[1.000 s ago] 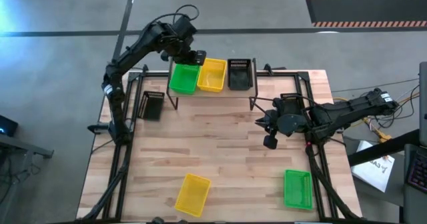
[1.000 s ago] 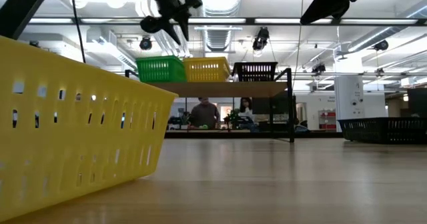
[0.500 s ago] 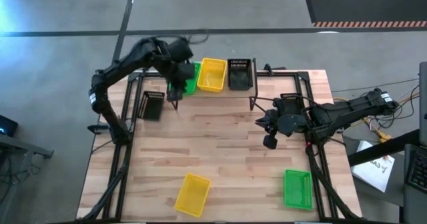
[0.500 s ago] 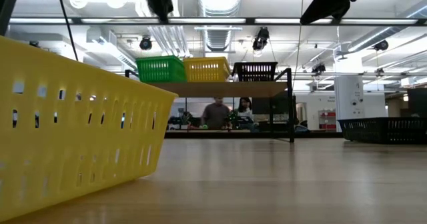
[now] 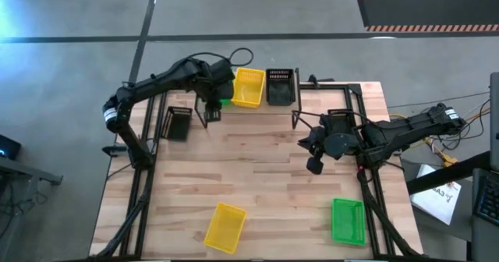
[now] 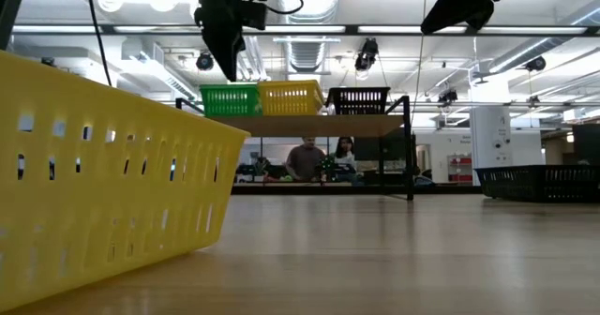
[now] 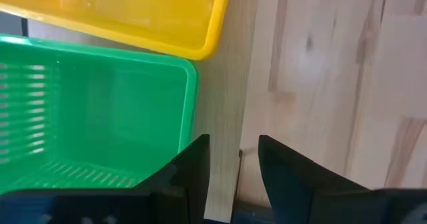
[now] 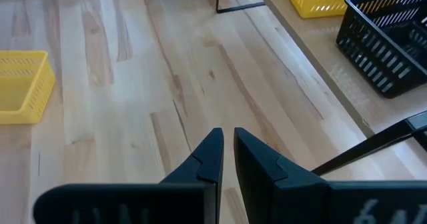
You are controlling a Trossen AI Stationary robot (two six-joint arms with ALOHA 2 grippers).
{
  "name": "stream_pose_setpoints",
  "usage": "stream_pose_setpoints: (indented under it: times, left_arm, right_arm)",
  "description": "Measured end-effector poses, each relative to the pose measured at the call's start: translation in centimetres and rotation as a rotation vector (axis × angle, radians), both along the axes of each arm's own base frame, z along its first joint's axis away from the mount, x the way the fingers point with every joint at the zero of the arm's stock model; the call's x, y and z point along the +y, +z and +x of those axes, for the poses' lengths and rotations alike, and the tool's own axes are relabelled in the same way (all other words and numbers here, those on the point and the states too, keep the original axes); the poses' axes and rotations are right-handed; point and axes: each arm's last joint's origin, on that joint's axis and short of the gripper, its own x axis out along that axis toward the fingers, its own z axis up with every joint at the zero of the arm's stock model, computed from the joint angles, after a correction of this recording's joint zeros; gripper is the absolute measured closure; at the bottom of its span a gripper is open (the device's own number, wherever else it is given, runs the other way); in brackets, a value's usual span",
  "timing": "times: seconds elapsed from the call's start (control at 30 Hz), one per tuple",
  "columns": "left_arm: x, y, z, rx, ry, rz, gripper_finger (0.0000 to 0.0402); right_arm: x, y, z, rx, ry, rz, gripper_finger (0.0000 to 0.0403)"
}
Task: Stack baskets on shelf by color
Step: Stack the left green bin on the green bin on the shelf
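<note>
Beyond your wood-slat tabletop [image 5: 265, 168] lies grey concrete floor [image 5: 78, 12] with a striped mat [image 5: 425, 12]. Two people [image 6: 307, 160] stand in the room behind, under ceiling ducts [image 6: 314, 48].

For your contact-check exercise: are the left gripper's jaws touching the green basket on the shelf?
Apart. In the left wrist view the left gripper hangs with its jaws open over the shelf edge, and bare wood shows between them and the green basket.

Bright overhead glare, near yellow basket [image 6: 103, 165] blurred.
</note>
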Motion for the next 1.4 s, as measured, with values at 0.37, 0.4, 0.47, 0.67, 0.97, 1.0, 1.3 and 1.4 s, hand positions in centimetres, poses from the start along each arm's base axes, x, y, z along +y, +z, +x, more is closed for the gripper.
stream_pose_setpoints:
  times: [0.37, 0.4, 0.47, 0.67, 0.97, 1.0, 1.3, 1.4]
  left_arm:
    - [-0.5, 2.3, -0.3, -0.139, 0.098, 0.019, 0.0290]
    - [-0.2, 2.4, -0.4, -0.152, 0.120, 0.020, 0.0290]
    - [0.6, 2.3, -0.8, -0.151, 0.153, 0.023, 0.0290]
    - [3.1, -0.4, -0.6, -0.134, 0.192, -0.100, 0.0290]
    - [3.1, -0.6, -0.3, -0.148, 0.146, -0.143, 0.0290]
    - [3.0, -0.6, -0.4, -0.150, 0.143, -0.154, 0.0290]
    - [2.7, 0.2, -0.8, -0.167, 0.181, -0.172, 0.0290]
    - [2.2, 1.8, -1.3, -0.220, 0.188, -0.155, 0.0290]
  right_arm:
    - [0.0, 0.0, 0.0, -0.003, -0.008, 0.008, 0.0375]
    - [0.0, 0.0, 0.0, -0.003, -0.009, 0.007, 0.0375]
    - [0.0, 0.0, 0.0, -0.005, -0.012, 0.005, 0.0375]
    - [-0.1, 0.1, 0.1, -0.022, -0.028, -0.004, 0.0375]
    - [0.0, 0.3, 0.2, -0.044, -0.036, 0.012, 0.0375]
    - [0.0, 0.2, 0.2, -0.044, -0.036, 0.012, 0.0375]
    - [0.0, 0.2, 0.2, -0.043, -0.036, 0.012, 0.0375]
    - [0.0, 0.2, 0.2, -0.043, -0.036, 0.012, 0.0375]
